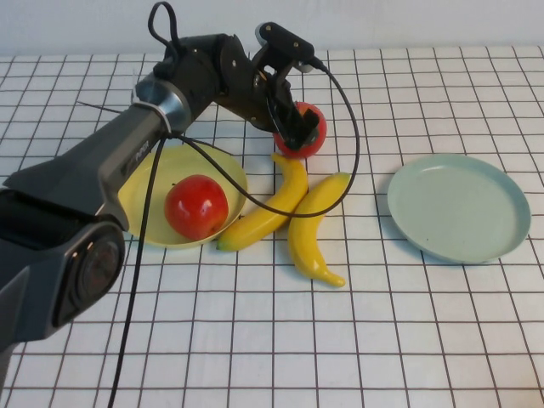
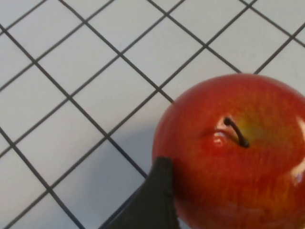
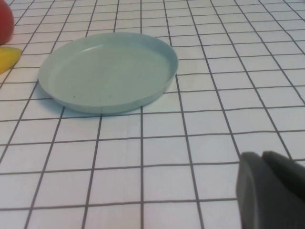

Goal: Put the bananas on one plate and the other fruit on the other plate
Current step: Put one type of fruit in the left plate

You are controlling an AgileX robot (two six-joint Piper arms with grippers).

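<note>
One red apple (image 1: 196, 206) lies on the pale yellow plate (image 1: 140, 191). The second red apple (image 1: 309, 141) sits behind the two bananas (image 1: 268, 212) (image 1: 314, 225), which lie side by side on the cloth at the middle. My left gripper (image 1: 293, 127) is open at this second apple (image 2: 233, 152); one dark finger (image 2: 155, 195) is by its side and the other finger is hidden. The pale blue-green plate (image 1: 459, 206) stands empty at the right. My right gripper (image 3: 263, 155) is shut and empty, low over the cloth near that plate (image 3: 107, 67).
A white cloth with a black grid (image 1: 340, 340) covers the table. The left arm's black cable (image 1: 348, 161) loops over the bananas. A pale wall (image 1: 408, 21) runs behind the table's far edge.
</note>
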